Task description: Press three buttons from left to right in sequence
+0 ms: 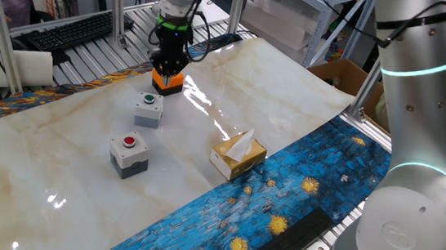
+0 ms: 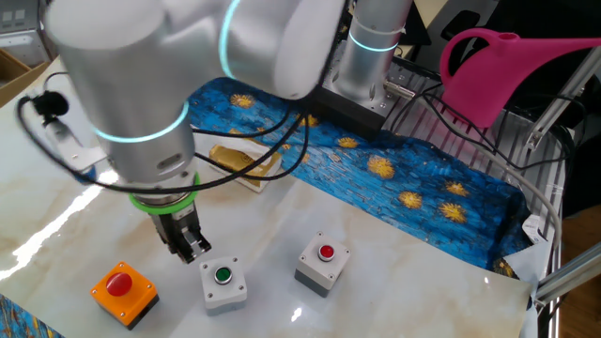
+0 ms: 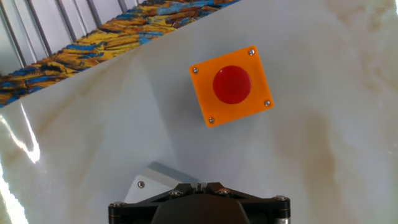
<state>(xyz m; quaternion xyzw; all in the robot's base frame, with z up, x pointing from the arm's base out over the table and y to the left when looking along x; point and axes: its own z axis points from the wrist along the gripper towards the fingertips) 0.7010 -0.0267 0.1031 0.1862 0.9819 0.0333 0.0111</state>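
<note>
Three button boxes: grey with red button [image 2: 322, 262] lower right, grey with green button [image 2: 223, 282], orange box [image 2: 123, 290] lower left; one gripper [image 2: 191, 246], fingers together, holding nothing.

Marble-look table [image 1: 303, 109], three button boxes [image 1: 148, 109], tissue box [image 1: 238, 155], starry cloth [image 1: 295, 196]

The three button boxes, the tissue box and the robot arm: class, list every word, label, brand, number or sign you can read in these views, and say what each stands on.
None: no view shows readable text.
Grey box with red button: no lettering visible.
Grey box with green button: none visible.
Orange box: plain, only screws.
Tissue box: no print legible.
Robot arm: no legible marking.
</note>
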